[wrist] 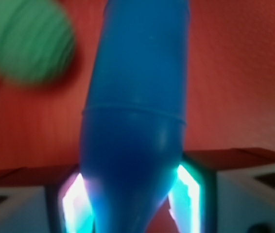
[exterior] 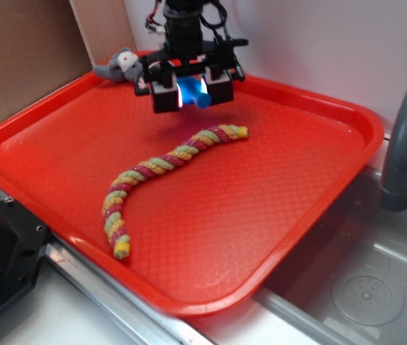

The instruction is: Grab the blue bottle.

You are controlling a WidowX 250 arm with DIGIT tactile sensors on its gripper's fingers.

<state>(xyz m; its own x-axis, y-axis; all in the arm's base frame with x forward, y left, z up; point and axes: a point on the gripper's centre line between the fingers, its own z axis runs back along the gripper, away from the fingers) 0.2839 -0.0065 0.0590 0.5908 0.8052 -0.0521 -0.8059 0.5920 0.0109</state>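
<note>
While above the red tray (exterior: 290,215), the gripper (exterior: 191,92) clamps the blue bottle (wrist: 135,121)

A toy kitchen set up for robot trials: a grey plastic sink (exterior: 365,287) with a moulded drain and a curved grey faucet (exterior: 403,136) sits at the right, a red tray (exterior: 290,215) resting over the sink's left edge, cardboard sheets (exterior: 24,50) walling the back-left corner
</note>
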